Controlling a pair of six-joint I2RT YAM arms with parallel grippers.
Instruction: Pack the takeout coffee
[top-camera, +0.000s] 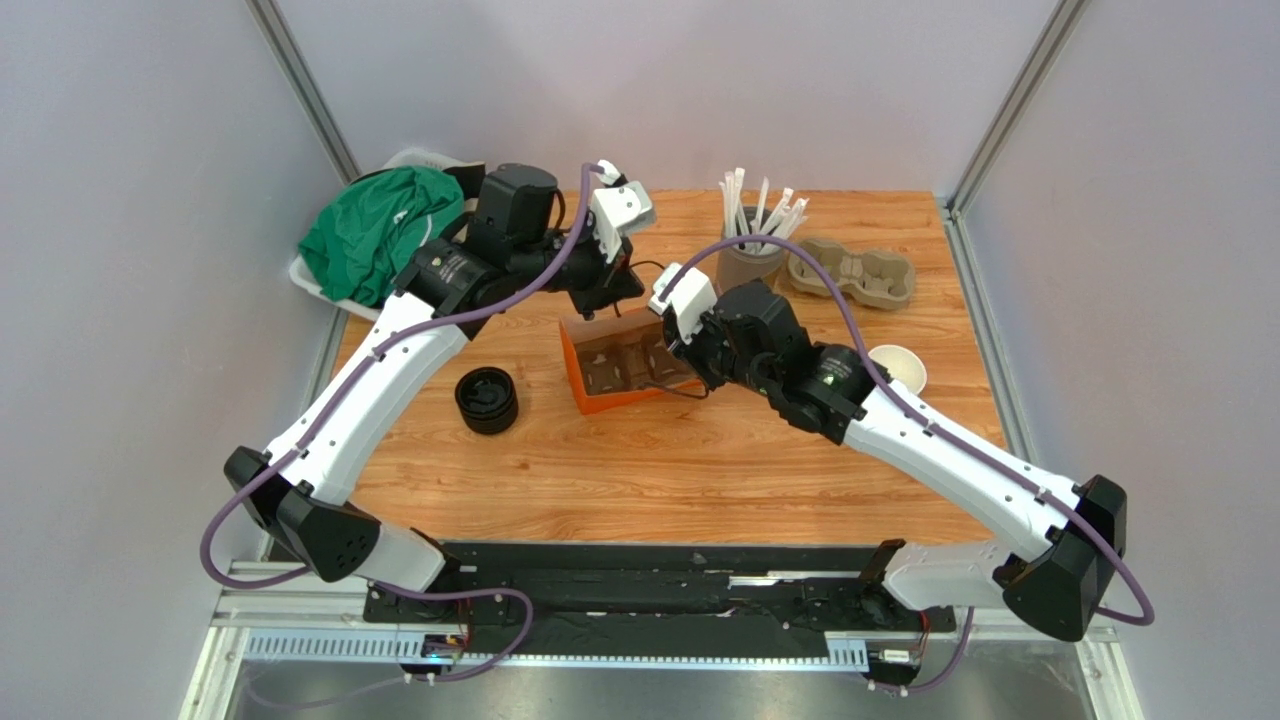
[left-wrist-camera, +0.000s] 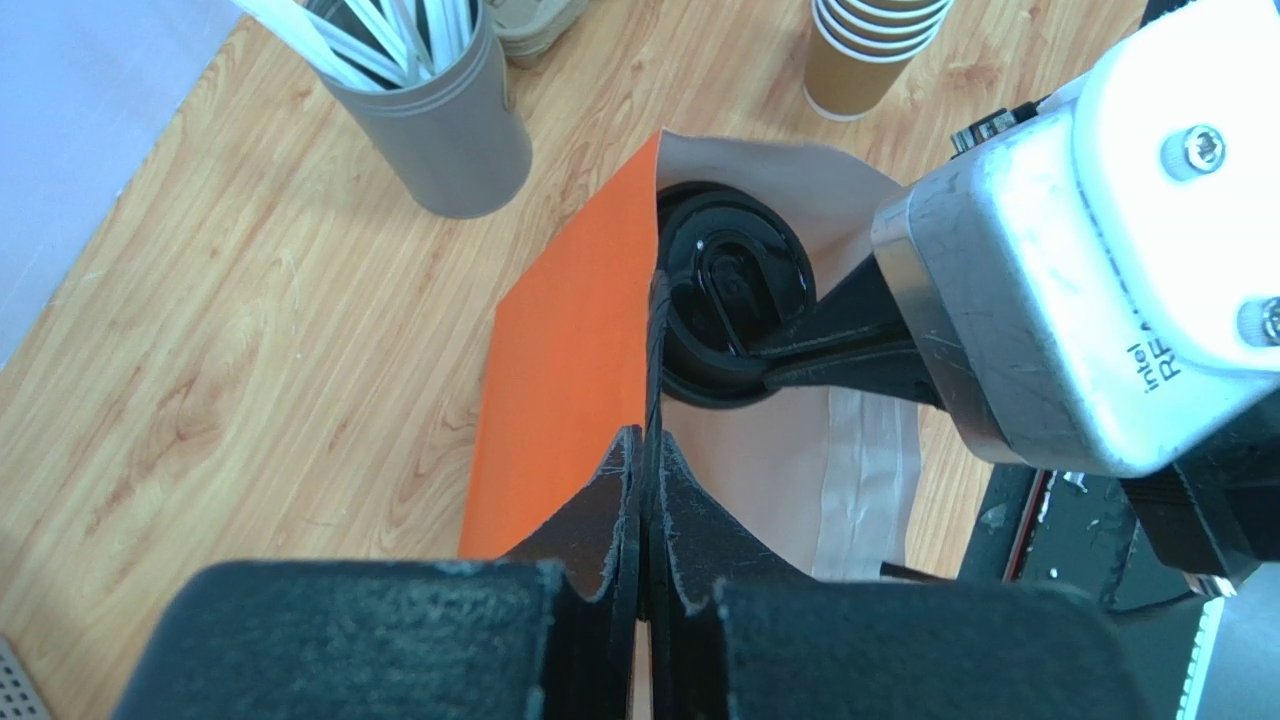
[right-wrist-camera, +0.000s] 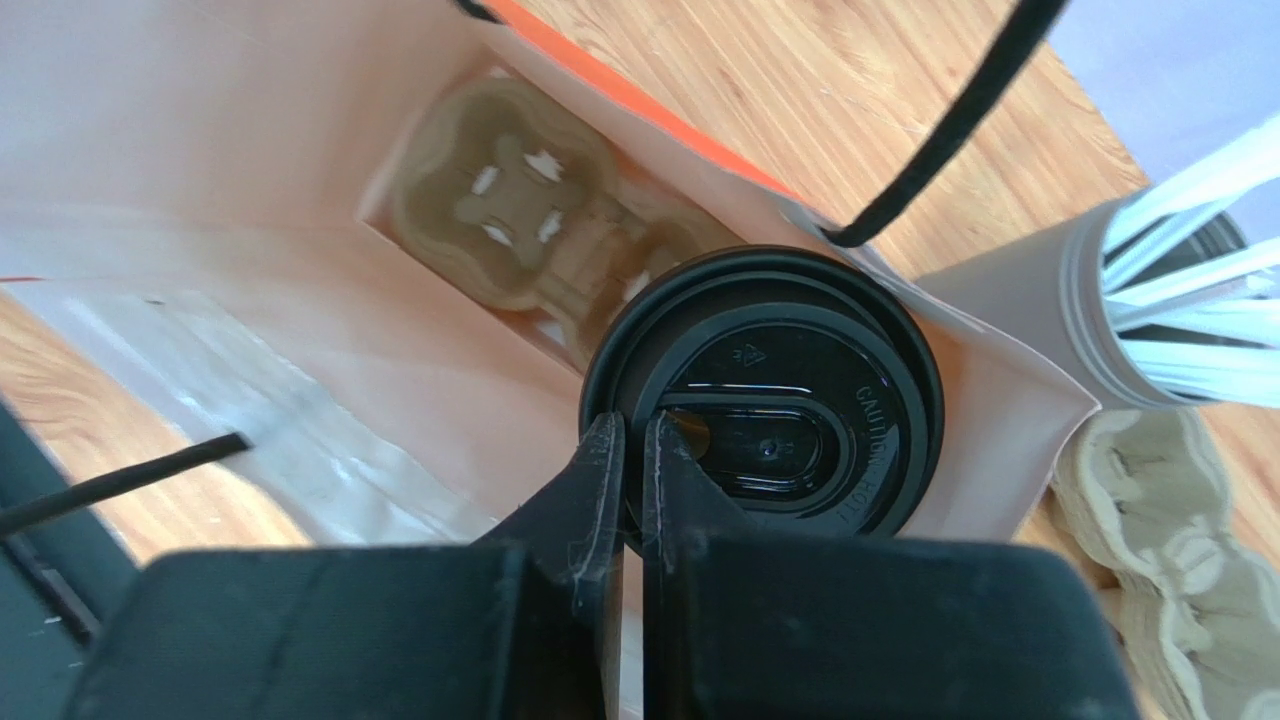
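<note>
A wooden table (top-camera: 706, 465) is enclosed by plain pale grey walls (top-camera: 135, 225). Metal posts (top-camera: 308, 90) are set at its rear corners, and the scene is evenly lit.

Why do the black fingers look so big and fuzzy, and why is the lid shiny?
Left wrist view: the left gripper sits right by the lens, so it looks huge and soft, while the orange bag is sharp. Right wrist view: same for the right gripper; the black lid catches pale glints of light. Top view: even light, only faint shadows on the table.
</note>
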